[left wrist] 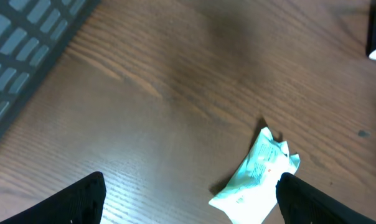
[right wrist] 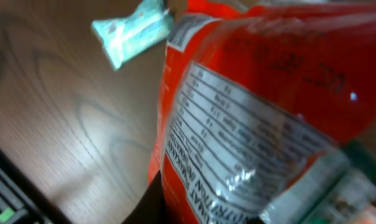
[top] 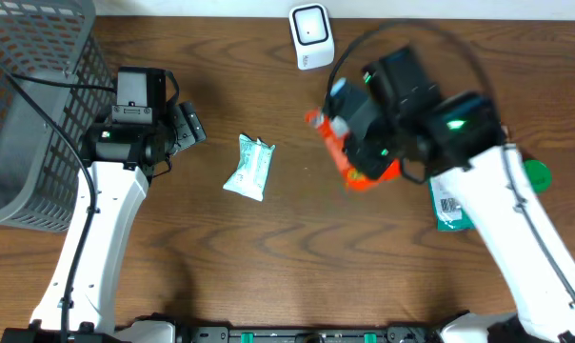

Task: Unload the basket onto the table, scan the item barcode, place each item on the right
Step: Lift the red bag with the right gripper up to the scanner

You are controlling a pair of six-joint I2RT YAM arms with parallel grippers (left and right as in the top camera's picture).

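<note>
Held orange packet (right wrist: 287,56), white nutrition label (right wrist: 238,143), print too blurred

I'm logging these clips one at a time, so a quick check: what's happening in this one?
The right pincer grips an orange packet, holding it over the table not far from the white scanner at the far edge. The left pincer hangs open and empty beside a pale green packet lying on the wood. A green item lies partly under the right arm.
</note>
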